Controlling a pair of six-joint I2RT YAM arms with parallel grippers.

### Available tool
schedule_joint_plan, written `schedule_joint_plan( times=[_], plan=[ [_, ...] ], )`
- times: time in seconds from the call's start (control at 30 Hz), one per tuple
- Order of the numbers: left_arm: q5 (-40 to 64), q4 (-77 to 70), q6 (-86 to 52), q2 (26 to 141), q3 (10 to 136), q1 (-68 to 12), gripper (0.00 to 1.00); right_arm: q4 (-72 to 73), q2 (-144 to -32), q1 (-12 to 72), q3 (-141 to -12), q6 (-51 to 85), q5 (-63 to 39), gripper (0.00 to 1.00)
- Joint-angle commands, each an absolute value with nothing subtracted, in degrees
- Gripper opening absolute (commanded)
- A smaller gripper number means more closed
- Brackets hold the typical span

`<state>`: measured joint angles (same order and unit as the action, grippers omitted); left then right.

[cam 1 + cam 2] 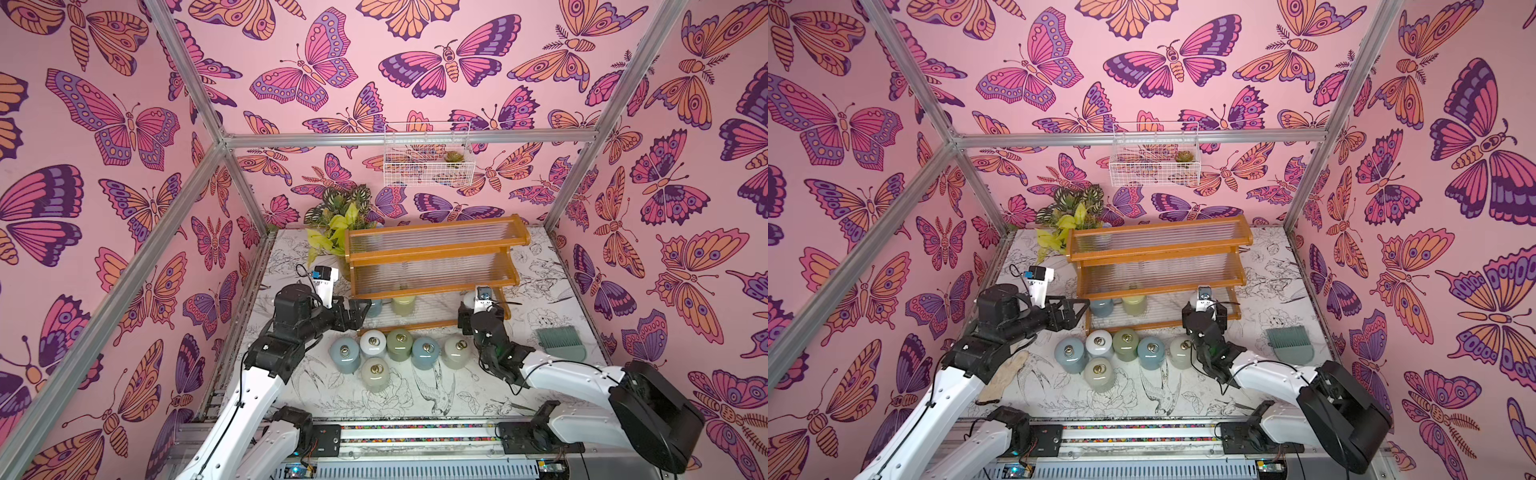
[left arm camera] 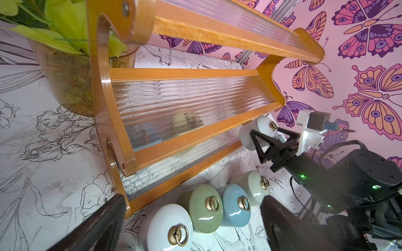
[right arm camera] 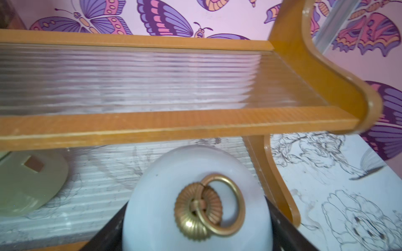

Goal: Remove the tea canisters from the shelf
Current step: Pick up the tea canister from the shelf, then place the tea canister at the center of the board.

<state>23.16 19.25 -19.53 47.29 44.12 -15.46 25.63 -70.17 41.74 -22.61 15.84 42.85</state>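
The shelf (image 1: 432, 249) (image 1: 1158, 245) (image 2: 189, 139) (image 3: 174, 128) stands at the back of the table. My right gripper (image 1: 482, 309) (image 1: 1204, 309) is shut on a white tea canister (image 3: 156, 195) (image 2: 245, 137) at the right end of the lowest tier. On that tier's left part stand a blue canister (image 1: 374, 307) and a cream one (image 1: 403, 305). My left gripper (image 1: 359, 309) (image 2: 192, 198) hangs open and empty by the shelf's left end. Several more canisters (image 1: 400, 340) (image 1: 1125, 343) stand grouped on the table before the shelf.
A potted plant (image 1: 336, 224) stands behind the shelf's left end. A green brush (image 1: 561, 340) lies at the right. A white wire basket (image 1: 428, 162) hangs on the back wall. In a top view a pale flat piece (image 1: 1005, 374) lies under my left arm.
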Motion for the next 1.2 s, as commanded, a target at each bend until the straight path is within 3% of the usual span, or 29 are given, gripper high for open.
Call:
schedule_joint_plan(
  times=[0.0, 0.33, 0.87, 1.17],
  plan=[
    [24.6, 17.8, -18.9, 47.7, 44.5, -15.7, 1.00, 22.8, -66.2, 41.9, -22.5, 21.3, 48.1, 0.51],
    [24.3, 17.7, -19.2, 47.6, 44.9, -15.8, 1.00, 10.7, -58.4, 44.1, -20.1, 30.1, 49.0, 0.51],
    [23.9, 17.7, -18.9, 48.6, 45.7, -15.8, 1.00, 5.6, -65.8, 49.9, -18.8, 41.7, 53.5, 0.54],
    [24.1, 17.7, -18.6, 49.2, 46.2, -15.8, 1.00, -4.0, -63.4, 52.1, -17.7, 51.6, 60.6, 0.55]
  ],
)
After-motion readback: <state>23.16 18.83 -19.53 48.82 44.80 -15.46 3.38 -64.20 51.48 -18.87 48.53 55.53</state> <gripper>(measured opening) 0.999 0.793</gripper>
